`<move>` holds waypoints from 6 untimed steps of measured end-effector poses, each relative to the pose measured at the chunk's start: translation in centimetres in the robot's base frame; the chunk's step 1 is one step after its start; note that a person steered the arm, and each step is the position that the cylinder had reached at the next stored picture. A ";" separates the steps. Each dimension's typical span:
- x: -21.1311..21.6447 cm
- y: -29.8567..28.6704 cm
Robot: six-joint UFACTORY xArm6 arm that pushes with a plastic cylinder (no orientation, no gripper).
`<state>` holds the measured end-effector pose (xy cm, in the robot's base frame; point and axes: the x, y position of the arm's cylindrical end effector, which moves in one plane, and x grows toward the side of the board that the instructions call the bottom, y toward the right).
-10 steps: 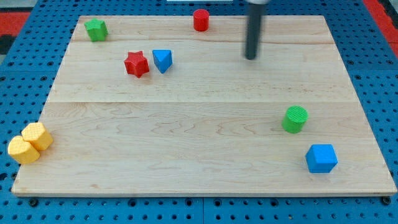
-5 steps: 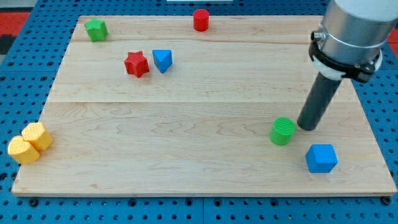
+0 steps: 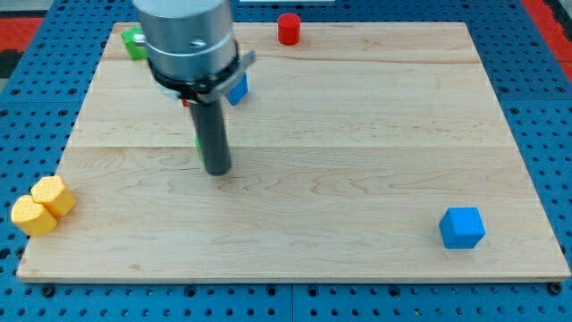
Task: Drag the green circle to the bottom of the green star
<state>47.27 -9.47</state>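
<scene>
My tip (image 3: 217, 170) rests on the wooden board (image 3: 357, 179) left of centre, with the dark rod rising from it to the grey arm housing in the upper left of the frame. There is no pincer on this arm, only the rod, so nothing is wide, narrow or holding. The green circle (image 3: 198, 143) is almost wholly hidden behind the rod; only a thin green sliver shows at the rod's left edge, just above my tip and touching it as far as can be told. The green star (image 3: 132, 40) sits near the board's upper left corner, partly covered by the housing. The red star (image 3: 186, 102) and the blue block (image 3: 239, 88) peek out from under the housing. A red cylinder (image 3: 288, 29) stands at the top edge. 2 yellow blocks (image 3: 42, 205) touch each other at the lower left corner, and a blue cube (image 3: 462, 227) lies at the lower right.
</scene>
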 end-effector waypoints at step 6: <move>-13.8 -9.4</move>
<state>33.43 -18.88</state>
